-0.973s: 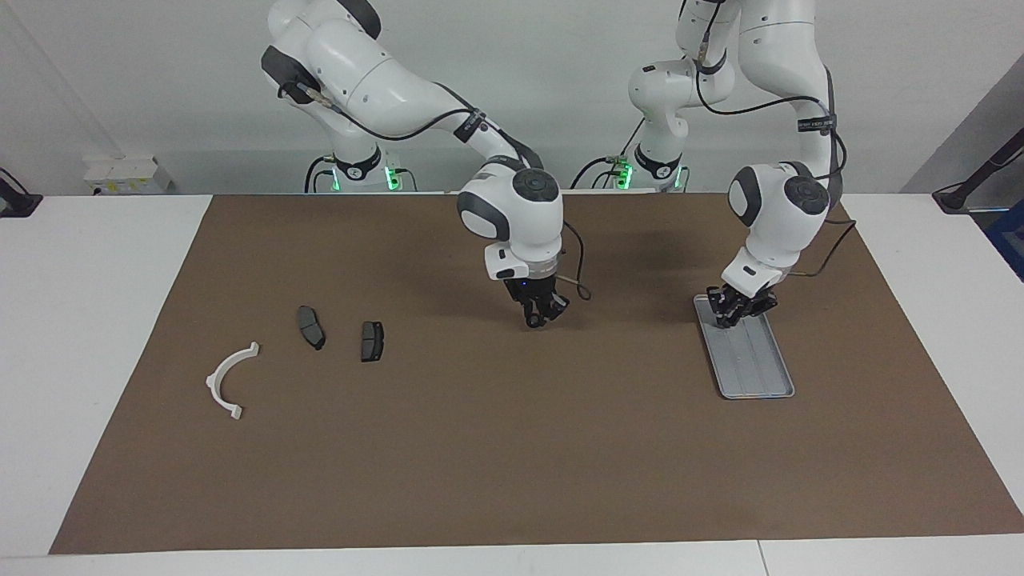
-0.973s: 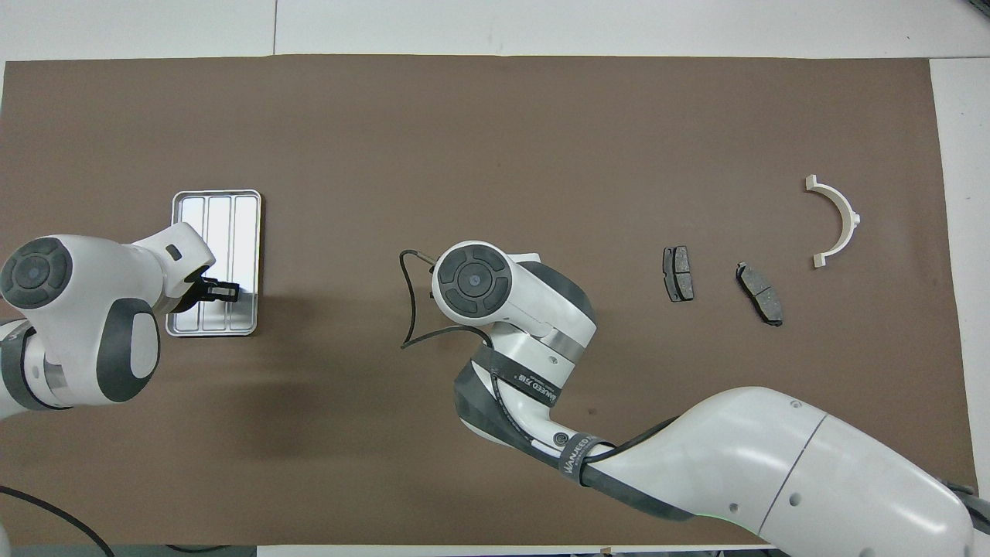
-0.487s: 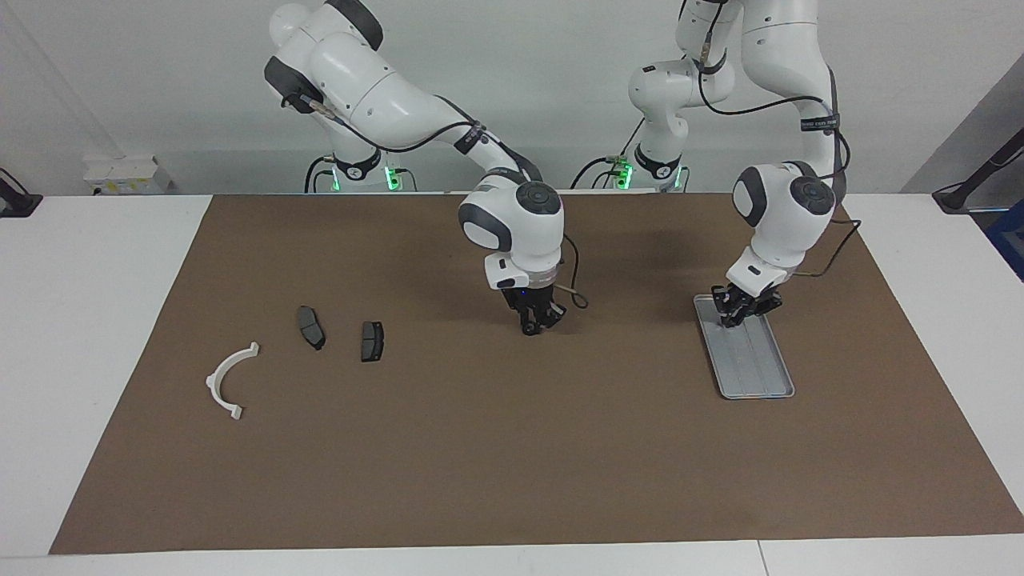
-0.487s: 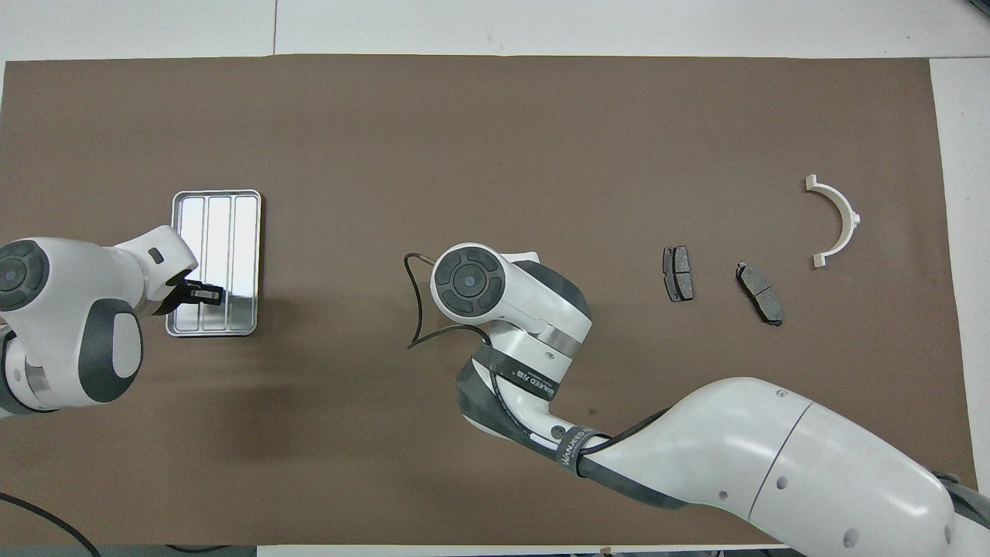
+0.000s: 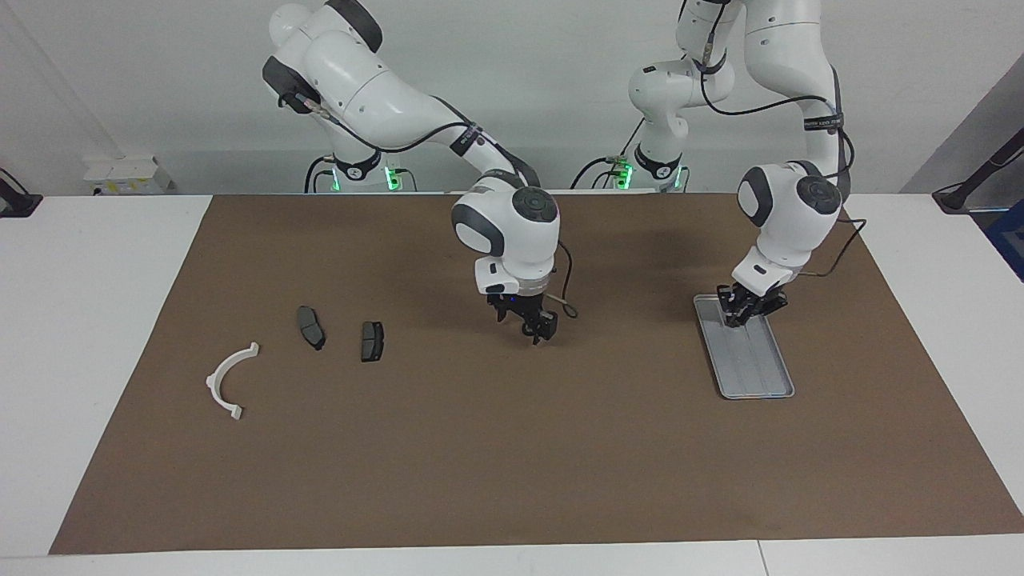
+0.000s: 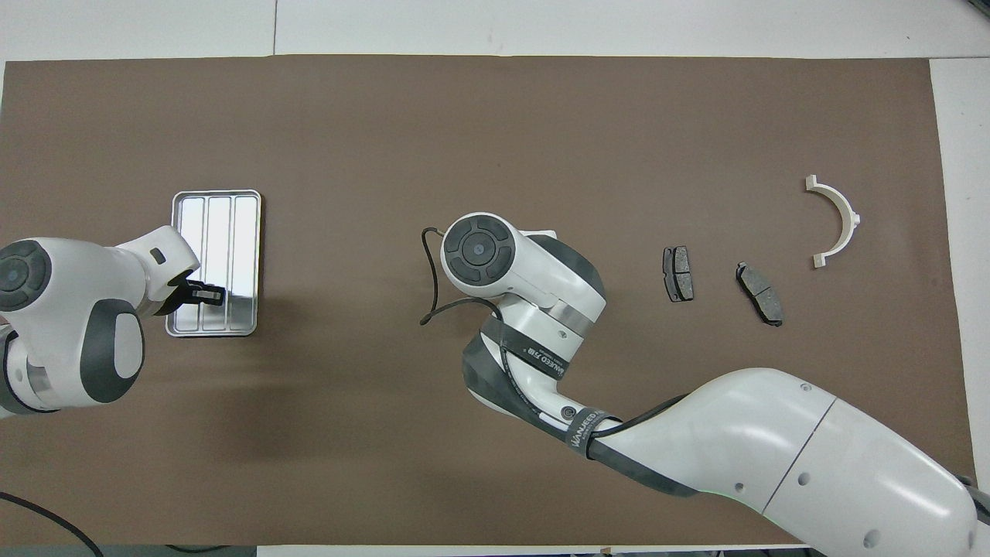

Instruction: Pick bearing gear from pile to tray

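Observation:
The pile lies at the right arm's end of the mat: a white half-ring (image 5: 232, 380) (image 6: 835, 220) and two dark brake pads (image 5: 310, 326) (image 5: 372, 341) (image 6: 678, 273) (image 6: 759, 282). No bearing gear shows in either view. The ribbed silver tray (image 5: 756, 364) (image 6: 220, 216) lies at the left arm's end. My left gripper (image 5: 742, 310) (image 6: 207, 293) is closed on something, low over the tray's end nearest the robots; I can't make out what. My right gripper (image 5: 526, 324) hangs open over the bare middle of the mat, holding nothing. Its wrist hides it from overhead.
A brown mat (image 5: 480, 448) covers most of the white table (image 5: 88, 320). A black cable loop (image 6: 429, 278) hangs off the right wrist. The right arm's long forearm (image 6: 773, 456) crosses the mat's robot-side edge.
The right gripper's fingers have spread from shut to open, and its wrist has turned and shifted slightly toward the pile. The left gripper barely moved over the tray's end.

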You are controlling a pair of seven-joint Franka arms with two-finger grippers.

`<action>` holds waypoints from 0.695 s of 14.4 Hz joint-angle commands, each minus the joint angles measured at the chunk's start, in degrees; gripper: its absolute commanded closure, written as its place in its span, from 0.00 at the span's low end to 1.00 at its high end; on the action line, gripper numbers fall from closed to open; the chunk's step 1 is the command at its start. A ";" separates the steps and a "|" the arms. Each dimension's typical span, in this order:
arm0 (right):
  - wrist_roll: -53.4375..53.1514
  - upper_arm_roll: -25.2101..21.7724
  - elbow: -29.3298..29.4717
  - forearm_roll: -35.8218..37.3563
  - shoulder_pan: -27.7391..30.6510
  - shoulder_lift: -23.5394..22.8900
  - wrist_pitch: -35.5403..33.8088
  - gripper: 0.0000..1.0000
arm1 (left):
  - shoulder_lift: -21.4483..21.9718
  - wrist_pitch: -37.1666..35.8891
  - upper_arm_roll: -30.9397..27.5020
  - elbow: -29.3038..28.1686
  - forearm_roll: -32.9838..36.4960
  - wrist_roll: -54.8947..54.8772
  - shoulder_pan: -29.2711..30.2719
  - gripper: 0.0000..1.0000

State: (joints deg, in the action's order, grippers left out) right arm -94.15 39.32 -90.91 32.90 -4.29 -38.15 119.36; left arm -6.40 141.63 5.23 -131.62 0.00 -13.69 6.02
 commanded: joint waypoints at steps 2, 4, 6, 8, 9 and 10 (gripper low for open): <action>2.90 3.30 1.17 -2.03 5.50 3.86 -2.12 0.00 | 1.04 0.75 -0.13 -1.53 -0.96 -0.63 -0.31 1.00; 9.91 4.53 1.17 -5.46 9.45 6.50 -4.47 0.00 | 0.95 0.84 -0.13 -1.71 -0.96 -0.63 -0.31 1.00; 20.01 6.03 1.61 -8.80 14.28 9.05 -7.46 0.00 | 0.69 0.93 -0.13 -1.97 -0.96 -0.72 -0.31 1.00; 31.78 7.26 1.61 -10.48 19.03 10.98 -10.10 0.00 | 0.60 1.45 -0.13 -2.06 -0.96 -0.72 -0.31 1.00; 37.93 7.96 1.61 -10.66 21.49 11.78 -11.42 0.00 | 0.51 1.46 -0.13 -2.06 -0.96 -0.63 -0.31 1.00; 44.08 8.49 1.61 -11.10 24.12 12.31 -12.56 0.00 | 0.51 1.46 -0.13 -1.97 -0.96 -0.72 -0.31 1.00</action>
State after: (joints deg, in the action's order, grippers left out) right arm -60.03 45.71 -88.37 23.41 15.02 -27.20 108.51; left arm -6.41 141.72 5.29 -132.45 0.00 -13.69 6.01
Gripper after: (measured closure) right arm 0.000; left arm 0.758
